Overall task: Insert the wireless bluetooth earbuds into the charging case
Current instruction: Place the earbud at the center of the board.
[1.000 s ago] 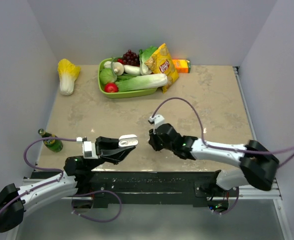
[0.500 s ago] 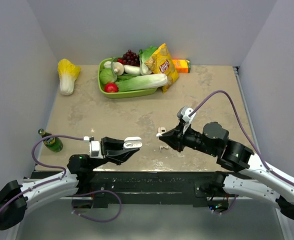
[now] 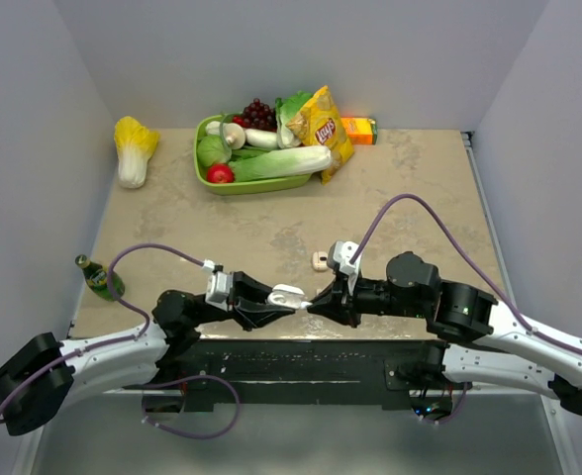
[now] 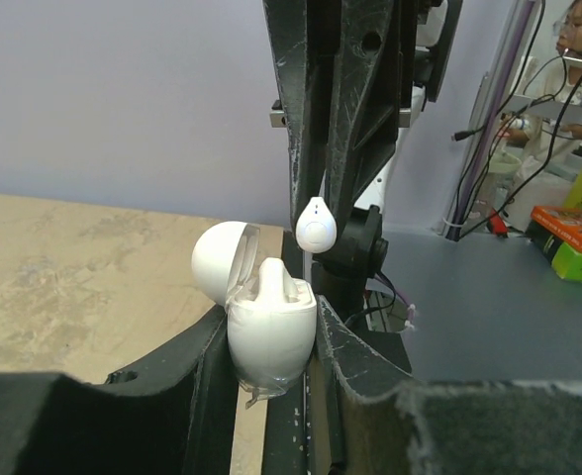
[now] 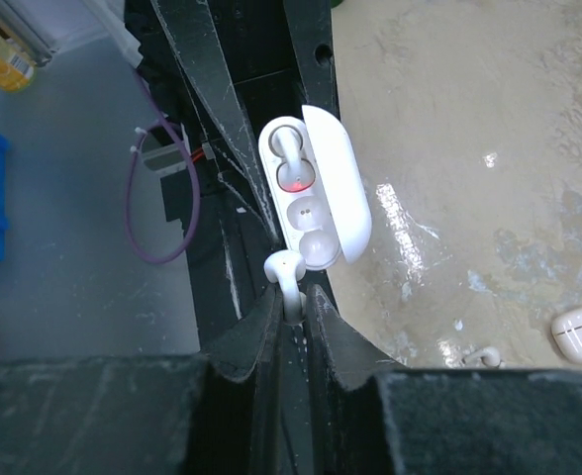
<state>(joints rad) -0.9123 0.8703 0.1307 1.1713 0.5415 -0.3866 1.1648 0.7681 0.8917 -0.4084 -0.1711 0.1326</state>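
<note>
My left gripper (image 3: pixel 283 297) is shut on the white charging case (image 3: pixel 289 293) and holds it above the table's near edge. In the left wrist view (image 4: pixel 271 336) the case (image 4: pixel 271 341) stands upright between the fingers with its lid open. One earbud (image 5: pixel 289 148) sits in it. My right gripper (image 3: pixel 317 303) is shut on the stem of a second white earbud (image 5: pixel 285 269). It holds that earbud just beside the case's (image 5: pixel 316 203) empty slot, and the earbud also shows in the left wrist view (image 4: pixel 316 226).
A small white and beige piece (image 3: pixel 319 260) and a tiny white bit (image 5: pixel 484 354) lie on the table beyond the grippers. A green bottle (image 3: pixel 99 278) stands at the left edge. A green basket (image 3: pixel 204 173) of vegetables, a chips bag (image 3: pixel 322 130) and a cabbage (image 3: pixel 133 148) sit at the back.
My left arm has reached right with the open case. My right gripper has come from the loose pieces on the table toward the case, holding an earbud.
</note>
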